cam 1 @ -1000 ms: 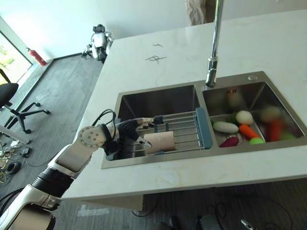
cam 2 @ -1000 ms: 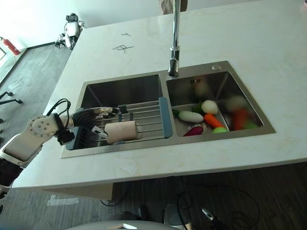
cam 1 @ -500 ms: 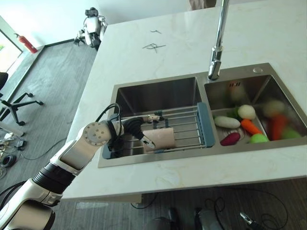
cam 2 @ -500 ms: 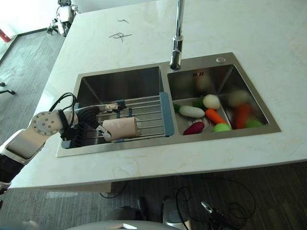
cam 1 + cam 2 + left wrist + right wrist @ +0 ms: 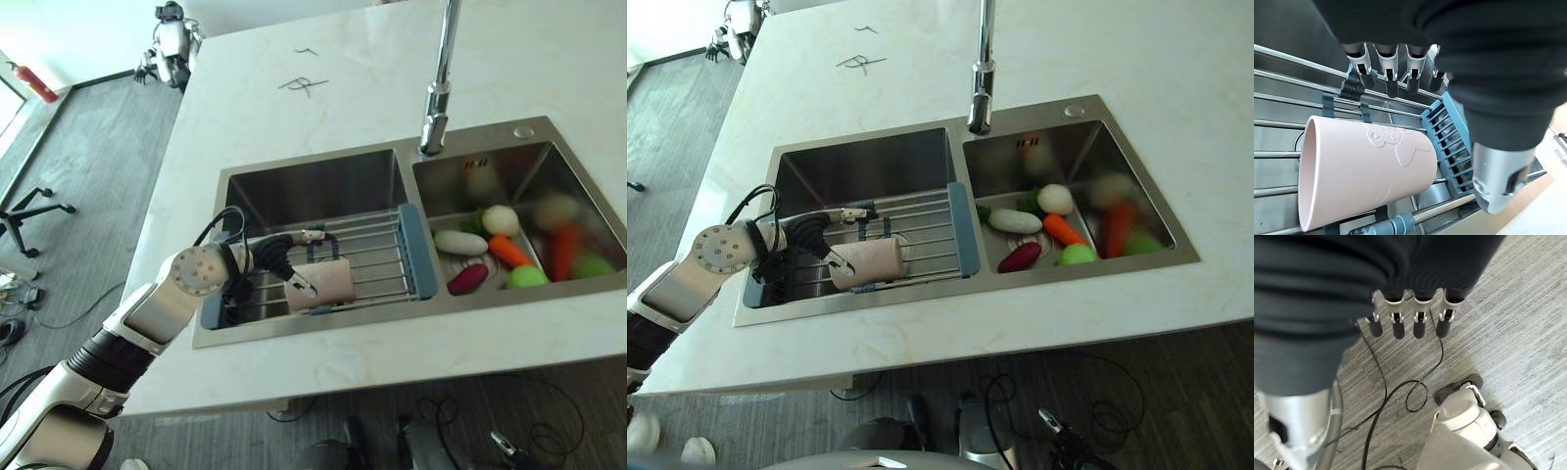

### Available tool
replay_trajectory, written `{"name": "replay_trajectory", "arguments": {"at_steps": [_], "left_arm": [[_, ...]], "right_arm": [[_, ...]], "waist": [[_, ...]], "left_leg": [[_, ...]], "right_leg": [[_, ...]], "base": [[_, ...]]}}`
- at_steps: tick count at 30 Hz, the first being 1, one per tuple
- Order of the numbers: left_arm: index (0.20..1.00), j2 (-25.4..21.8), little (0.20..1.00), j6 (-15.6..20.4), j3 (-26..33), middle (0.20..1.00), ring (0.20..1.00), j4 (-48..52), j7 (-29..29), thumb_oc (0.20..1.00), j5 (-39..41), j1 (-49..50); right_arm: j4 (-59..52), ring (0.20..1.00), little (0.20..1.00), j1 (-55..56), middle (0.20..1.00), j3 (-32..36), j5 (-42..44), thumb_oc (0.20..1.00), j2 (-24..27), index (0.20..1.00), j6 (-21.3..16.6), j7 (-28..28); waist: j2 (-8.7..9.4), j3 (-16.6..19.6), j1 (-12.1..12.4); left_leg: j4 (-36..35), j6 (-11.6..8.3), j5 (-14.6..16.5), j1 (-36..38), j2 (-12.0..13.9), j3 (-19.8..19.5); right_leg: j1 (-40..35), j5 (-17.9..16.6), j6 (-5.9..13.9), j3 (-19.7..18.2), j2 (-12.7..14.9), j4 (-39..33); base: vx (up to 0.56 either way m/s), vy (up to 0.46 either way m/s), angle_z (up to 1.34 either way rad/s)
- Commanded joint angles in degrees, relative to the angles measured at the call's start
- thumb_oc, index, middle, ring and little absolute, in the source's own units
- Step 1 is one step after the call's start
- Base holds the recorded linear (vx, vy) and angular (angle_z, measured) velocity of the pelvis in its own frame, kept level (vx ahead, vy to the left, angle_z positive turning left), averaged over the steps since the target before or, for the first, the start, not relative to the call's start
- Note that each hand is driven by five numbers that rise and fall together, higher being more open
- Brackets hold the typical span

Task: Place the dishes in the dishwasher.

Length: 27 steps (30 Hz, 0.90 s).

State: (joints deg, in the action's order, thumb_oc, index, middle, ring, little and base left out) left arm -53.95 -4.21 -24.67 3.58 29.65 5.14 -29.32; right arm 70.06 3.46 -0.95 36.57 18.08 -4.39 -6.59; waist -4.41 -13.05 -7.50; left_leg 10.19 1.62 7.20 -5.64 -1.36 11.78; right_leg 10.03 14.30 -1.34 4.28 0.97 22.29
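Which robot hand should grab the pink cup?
The left hand, probably. It hangs open right over the pink cup, which lies on its side on the rack in the sink. The right hand is open too, but down over the floor.

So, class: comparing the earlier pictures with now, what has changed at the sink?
Mostly the camera has shifted. The left hand remains open over the pink cup, not gripping it. The cup lies on its side on the rack as before; the vegetables are unmoved.

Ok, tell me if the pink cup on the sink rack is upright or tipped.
Tipped. The pink cup lies on its side across the rack bars, its open mouth facing sideways beside the left hand.
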Motion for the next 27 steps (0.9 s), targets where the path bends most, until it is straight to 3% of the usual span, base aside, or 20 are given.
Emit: {"name": "replay_trajectory", "arguments": {"at_steps": [1,6,11,14,20,27], "left_arm": [[1.000,-0.93,1.000,1.96,0.28,1.000,1.000,0.36,-0.88,1.000,-2.13,-4.18],[1.000,-1.33,1.000,1.30,-0.97,1.000,1.000,1.36,0.57,1.000,-5.23,-4.62],[1.000,-2.83,1.000,-3.45,-4.14,1.000,1.000,1.57,5.79,1.000,-8.77,-6.49],[1.000,-3.65,1.000,-3.79,-5.94,1.000,1.000,1.10,6.82,1.000,-11.29,-7.53],[1.000,-4.55,1.000,-2.29,-7.58,1.000,1.000,0.76,4.64,1.000,-17.31,-8.88],[1.000,-4.96,1.000,-1.50,-4.99,1.000,1.000,0.41,-2.25,1.000,-20.02,-7.76]], "right_arm": [[-0.22,1.000,1.000,1.19,1.000,-0.46,2.27,1.000,0.87,1.000,-1.25,-0.06],[-0.23,1.000,1.000,0.95,1.000,-0.69,2.58,1.000,0.81,1.000,-1.81,-0.10],[-0.42,1.000,1.000,0.13,1.000,-0.31,3.23,1.000,1.95,1.000,-1.82,-0.51],[-0.30,1.000,1.000,-0.12,1.000,-0.33,3.86,1.000,1.91,1.000,-2.28,-0.56],[-0.54,1.000,1.000,-0.29,1.000,-0.34,4.34,1.000,2.35,1.000,-2.09,-0.29],[-1.08,1.000,1.000,0.30,1.000,-0.01,4.53,1.000,1.62,1.000,-2.77,-0.31]], "waist": [[-0.49,2.52,-0.54],[-0.87,2.15,-0.77],[-1.69,1.28,-1.08],[-2.04,1.43,-1.14],[-2.71,1.38,-1.37],[-3.02,0.78,-1.20]], "left_leg": [[7.00,-3.24,5.58,-2.41,3.66,-2.18],[7.00,-3.14,5.58,-2.78,3.41,-2.18],[7.00,-3.18,5.35,-3.19,3.23,-1.81],[7.00,-3.11,5.45,-2.93,3.09,-1.66],[7.00,-3.07,5.46,-2.55,2.87,-1.26],[7.00,-2.95,5.54,-2.89,2.46,-1.53]], "right_leg": [[1.42,-7.30,9.41,-3.27,4.60,-5.10],[1.97,-7.38,9.43,-3.62,4.60,-5.10],[2.58,-7.56,9.51,-3.72,4.80,-5.10],[2.41,-7.53,9.67,-3.63,4.90,-5.10],[2.11,-7.56,9.73,-3.95,5.01,-5.10],[2.36,-7.54,9.85,-3.95,5.37,-5.10]], "base": [[0.01,-0.012,-0.07],[0.01,-0.005,-0.07],[-0.03,0.006,-0.08],[-0.01,0.001,-0.04],[0.00,0.000,0.00],[0.00,0.000,0.00]]}}
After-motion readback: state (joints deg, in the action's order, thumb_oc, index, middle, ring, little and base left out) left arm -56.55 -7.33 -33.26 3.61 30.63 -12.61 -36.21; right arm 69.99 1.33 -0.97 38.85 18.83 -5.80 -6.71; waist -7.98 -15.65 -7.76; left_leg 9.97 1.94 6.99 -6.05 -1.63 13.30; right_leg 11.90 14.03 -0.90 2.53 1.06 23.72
